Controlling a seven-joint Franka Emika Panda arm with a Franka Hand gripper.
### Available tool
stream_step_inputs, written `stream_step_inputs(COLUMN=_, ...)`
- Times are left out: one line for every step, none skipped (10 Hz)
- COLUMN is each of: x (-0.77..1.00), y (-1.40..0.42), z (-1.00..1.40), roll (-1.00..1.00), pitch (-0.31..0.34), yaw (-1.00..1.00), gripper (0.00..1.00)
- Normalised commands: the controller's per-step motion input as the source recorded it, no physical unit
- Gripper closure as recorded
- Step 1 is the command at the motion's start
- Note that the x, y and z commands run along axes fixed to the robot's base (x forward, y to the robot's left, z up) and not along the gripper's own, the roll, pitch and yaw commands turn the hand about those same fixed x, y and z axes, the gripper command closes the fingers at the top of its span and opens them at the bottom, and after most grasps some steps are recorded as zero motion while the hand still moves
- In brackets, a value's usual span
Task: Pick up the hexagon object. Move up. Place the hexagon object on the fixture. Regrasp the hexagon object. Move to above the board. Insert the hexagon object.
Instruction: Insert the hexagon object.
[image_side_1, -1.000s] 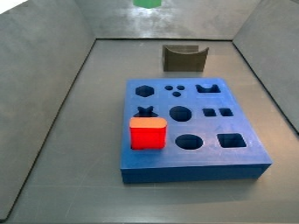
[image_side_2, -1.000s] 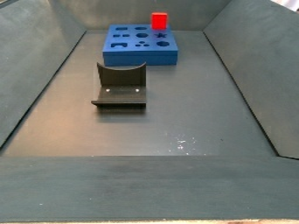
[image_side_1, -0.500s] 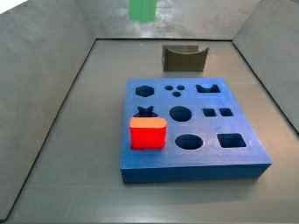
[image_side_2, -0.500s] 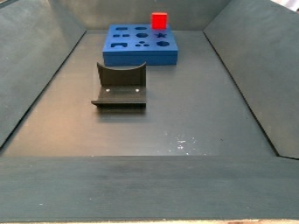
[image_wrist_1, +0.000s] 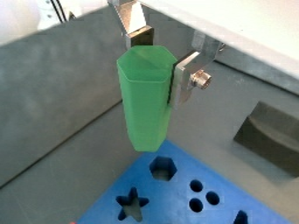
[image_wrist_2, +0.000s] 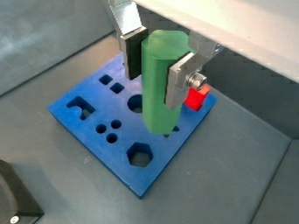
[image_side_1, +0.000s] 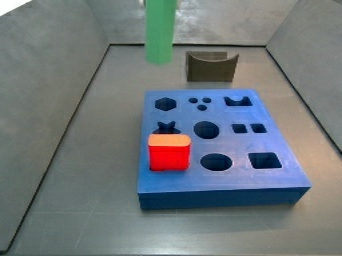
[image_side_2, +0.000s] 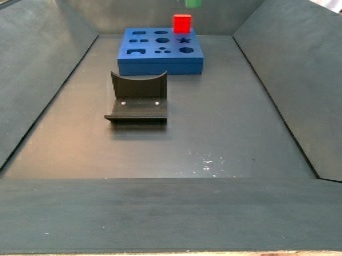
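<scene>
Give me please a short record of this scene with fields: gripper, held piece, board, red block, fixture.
gripper: gripper above the board, fingers closed on the hexagon object
held piece: hexagon object, green, upright, hanging over the board, not inserted
board: board, blue, flat on the floor, hexagon hole empty
red block: red block, sitting on the board
fixture: fixture, empty, on the floor apart from the board
</scene>
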Motion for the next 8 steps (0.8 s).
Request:
stream_step_inputs(x=0.3, y=0.16, z=-1.0, roll=0.0, pitch=0.0, yaw=-0.09, gripper=1.0)
stream_step_inputs(x=0.26, y=0.21, z=-1.0, roll=0.0, pitch=0.0, yaw=-0.09, gripper=1.0)
stream_step_inputs(x=0.2, y=0.22, z=-1.0, roll=-0.03, pitch=-0.01, yaw=-0.09, gripper=1.0)
stream_step_inputs(x=0.0, y=0.22, z=-0.75, roll=-0.2, pitch=-0.094, yaw=-0.06, gripper=1.0)
stream_step_inputs(x=-0.14, y=0.25, z=-0.41, roll=-0.32, pitch=-0.221, yaw=-0.04, gripper=1.0)
stream_step_inputs(x=-0.22, y=0.2, z=-0.2, roll=-0.25, pitch=-0.229, yaw=-0.01, gripper=1.0)
stream_step_inputs(x=-0.19, y=0.23, z=-0.31, roll=-0.27, pitch=-0.233, yaw=-0.01, gripper=1.0)
stream_step_inputs(x=-0.1, y=0.12, z=-0.25, roll=-0.23, pitch=-0.214, yaw=0.0, gripper=1.0)
